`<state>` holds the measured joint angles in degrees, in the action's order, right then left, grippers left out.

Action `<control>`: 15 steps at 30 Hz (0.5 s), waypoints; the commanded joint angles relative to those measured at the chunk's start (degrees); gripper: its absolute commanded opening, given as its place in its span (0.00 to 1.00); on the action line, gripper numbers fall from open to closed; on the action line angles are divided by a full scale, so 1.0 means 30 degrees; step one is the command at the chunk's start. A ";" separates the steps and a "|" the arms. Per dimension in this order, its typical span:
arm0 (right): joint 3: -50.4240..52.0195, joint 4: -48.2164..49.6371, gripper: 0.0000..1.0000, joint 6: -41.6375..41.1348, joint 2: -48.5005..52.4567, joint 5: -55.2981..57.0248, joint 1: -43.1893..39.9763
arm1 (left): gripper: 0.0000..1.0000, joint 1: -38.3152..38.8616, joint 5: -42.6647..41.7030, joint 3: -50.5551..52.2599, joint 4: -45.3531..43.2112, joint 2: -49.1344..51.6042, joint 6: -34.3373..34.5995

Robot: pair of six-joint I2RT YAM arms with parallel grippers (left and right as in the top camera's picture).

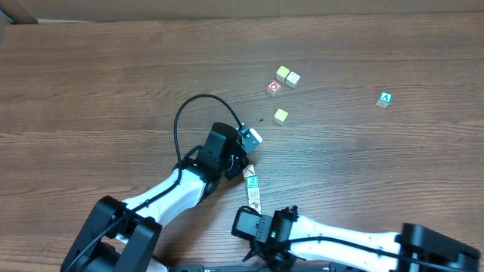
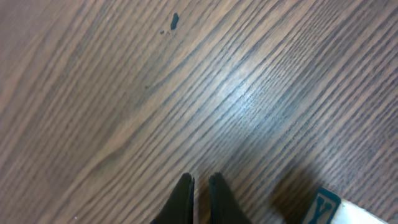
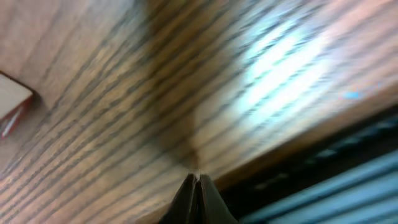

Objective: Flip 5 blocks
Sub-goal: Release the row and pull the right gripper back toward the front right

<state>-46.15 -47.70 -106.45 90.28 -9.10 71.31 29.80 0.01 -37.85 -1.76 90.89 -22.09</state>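
Right of the left end effector [image 2: 200,190], a pale wooden cube with a teal-edged letter face [image 2: 328,208] is cut off by the view's bottom edge; only a corner shows. Around the right end effector [image 3: 198,185] all is smeared: the brown wooden worktop [image 3: 124,93] blurs, and up to its left a pale cube with a red edge [image 3: 12,102] is sliced by the frame.
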 commanded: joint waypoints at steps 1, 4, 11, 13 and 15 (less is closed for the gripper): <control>0.0022 -0.1071 0.04 -0.0029 -0.1800 0.1435 0.0102 | 0.04 -0.0342 0.0066 0.0160 0.0714 0.0182 0.2302; 0.0022 -0.2324 0.04 -0.0022 -0.2812 0.2069 0.0102 | 0.04 -0.0350 0.0058 0.0160 0.1668 0.0182 0.3293; 0.0022 -0.3446 0.04 0.1537 -0.4211 0.2535 0.0102 | 0.04 -0.0350 -0.0015 0.0160 0.3126 0.0168 0.5202; 0.0022 -0.3468 0.04 0.1996 -0.4218 0.2528 0.0102 | 0.04 -0.0350 -0.0109 0.0160 0.3395 0.0160 0.6091; 0.0022 -0.3526 0.04 0.2157 -0.4218 0.2528 0.0102 | 0.04 -0.0350 -0.0780 0.0160 0.3657 0.0160 0.6171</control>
<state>-46.15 -58.08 -102.78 78.52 -2.79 71.35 29.10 -0.14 -37.69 8.49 90.94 -7.70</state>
